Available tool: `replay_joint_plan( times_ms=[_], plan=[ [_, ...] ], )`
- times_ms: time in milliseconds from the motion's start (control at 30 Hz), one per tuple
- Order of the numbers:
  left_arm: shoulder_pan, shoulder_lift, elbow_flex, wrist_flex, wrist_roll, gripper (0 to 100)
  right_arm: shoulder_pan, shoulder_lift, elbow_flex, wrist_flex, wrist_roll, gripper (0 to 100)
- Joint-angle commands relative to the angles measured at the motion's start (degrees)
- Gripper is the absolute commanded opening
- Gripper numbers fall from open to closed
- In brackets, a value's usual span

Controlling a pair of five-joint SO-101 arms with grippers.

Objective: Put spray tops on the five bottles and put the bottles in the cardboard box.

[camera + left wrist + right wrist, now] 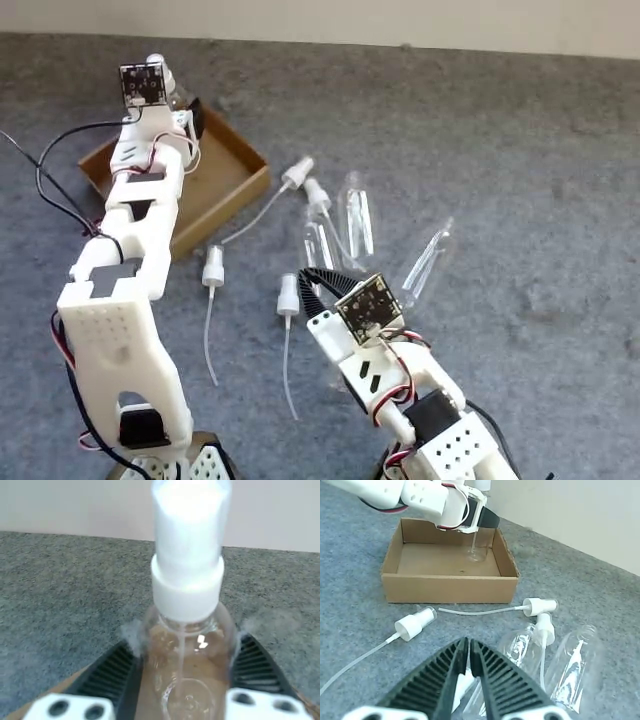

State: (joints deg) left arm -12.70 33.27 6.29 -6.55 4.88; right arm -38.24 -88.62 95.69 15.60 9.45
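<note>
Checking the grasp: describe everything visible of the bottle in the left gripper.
The bottle is clear, plastic-looking, round-shouldered, upright, with a white spray top seated on its neck and the dip tube running down inside. The left gripper is opening around its body. Its base is low inside the cardboard box.

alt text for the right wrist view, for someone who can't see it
The left arm's jaws are opening around an upright capped bottle inside the cardboard box. Nearer, loose spray tops and clear bottles lie on the grey carpet beyond the right arm's shut jaws.
</note>
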Motion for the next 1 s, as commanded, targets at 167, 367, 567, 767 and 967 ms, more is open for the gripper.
replay_joint_plan(
  times_ms=[167, 367, 567, 767, 967],
  plan=[
    [1.01, -1.54, 0.75, 0.79, -0.35, 21, 0.75, -0.48, 8.92, -1.45, 0.62, 0.5],
    [1.01, -1.8, 1.8, 0.79, -0.35, 21, 0.75, -0.48, 8.92, -1.45, 0.62, 0.5],
    [1.01, -1.8, 1.89, 0.79, -0.35, 21, 0.75, -0.48, 8.92, -1.45, 0.62, 0.5],
    [0.84, -1.8, 1.89, 0.79, -0.35, 24, 0.75, -0.48, 8.92, -1.45, 0.62, 0.5],
    [0.04, -1.89, 1.63, 2.46, -0.35, 32, 0.75, -0.48, 8.92, -1.45, 0.62, 0.5]
  ],
)
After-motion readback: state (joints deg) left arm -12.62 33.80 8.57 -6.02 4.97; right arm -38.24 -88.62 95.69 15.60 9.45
